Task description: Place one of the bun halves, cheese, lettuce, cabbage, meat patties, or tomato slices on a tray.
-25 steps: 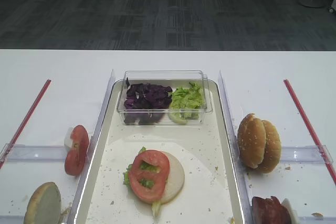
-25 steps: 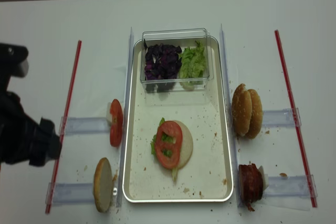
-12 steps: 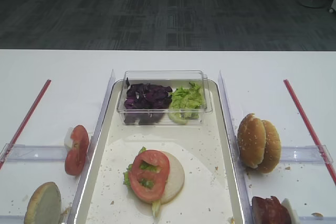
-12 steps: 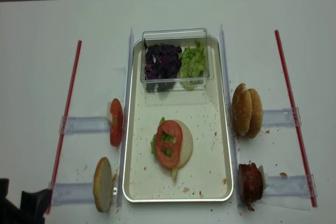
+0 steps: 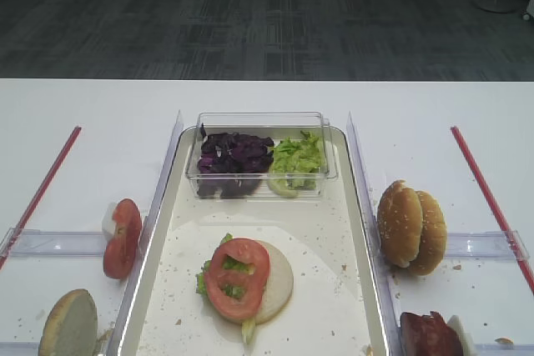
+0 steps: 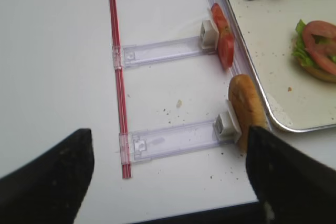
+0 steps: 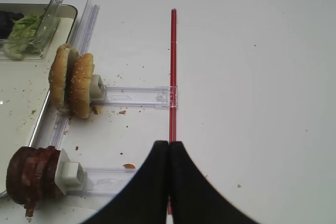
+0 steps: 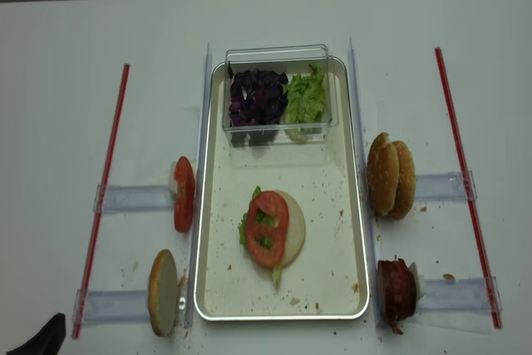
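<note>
The bench [image 8: 50, 122] carries the tray [image 8: 212, 288] at its middle, with a clear tub [image 8: 278, 54] at the tray's far edge holding purple cabbage [image 8: 256, 96] and lettuce [image 8: 306, 97]. A started stack is seen nearer the tray's front edge: a bun half cut face up [image 8: 293, 224], lettuce on it at the left, and 1 tomato slice [image 8: 266, 229] on top. Outside the tray's right edge, 2 bun halves [image 8: 391, 176] stand on edge, with meat patties [image 8: 396, 288] near the bench's front right corner. Outside the left edge stand tomato slices [image 8: 183, 194] and 1 more bun half [image 8: 163, 293].

The left gripper [image 6: 168, 177] is held with its fingers wide apart above the front left of the bench, nothing between them. The right gripper [image 7: 168, 182] has its fingers pressed together and empty.

The likeliest fault is judged to be a toppled upright piece: the items stand on edge against small clear holders, so a glancing approach could knock them flat or against the tray rim. A soft tomato slice could be torn or slipped by too firm a pinch. A piece could also be dropped off-centre and slid off the stack.
</note>
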Robot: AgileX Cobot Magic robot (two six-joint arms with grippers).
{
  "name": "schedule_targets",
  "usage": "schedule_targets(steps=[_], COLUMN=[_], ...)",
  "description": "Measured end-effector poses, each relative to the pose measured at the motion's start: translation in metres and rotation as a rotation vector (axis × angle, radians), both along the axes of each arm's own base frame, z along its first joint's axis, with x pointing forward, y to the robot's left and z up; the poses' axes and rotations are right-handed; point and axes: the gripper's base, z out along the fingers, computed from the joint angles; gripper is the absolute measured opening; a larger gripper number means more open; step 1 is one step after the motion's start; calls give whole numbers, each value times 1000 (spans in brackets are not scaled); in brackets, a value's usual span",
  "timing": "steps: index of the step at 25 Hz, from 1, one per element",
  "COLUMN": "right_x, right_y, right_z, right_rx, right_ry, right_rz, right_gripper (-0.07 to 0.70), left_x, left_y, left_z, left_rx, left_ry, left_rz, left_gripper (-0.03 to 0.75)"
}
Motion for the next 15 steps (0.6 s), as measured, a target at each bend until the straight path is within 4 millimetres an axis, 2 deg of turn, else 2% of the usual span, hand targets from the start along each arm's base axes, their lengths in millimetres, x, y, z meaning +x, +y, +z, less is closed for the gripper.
schedule_targets(steps=[6,15], right_x=[0,0], right_y=[0,0], right_z=[0,0], right_rx=[0,0], right_ry=[0,0], right_rz=[0,0], right_gripper=[36,36], left_x=[-12,-15], left_y=[1,4], left_z=[0,-1], left_rx=[-18,-27], left_ry=[-81,-98], left_rz=[20,55], left_gripper=[545,545])
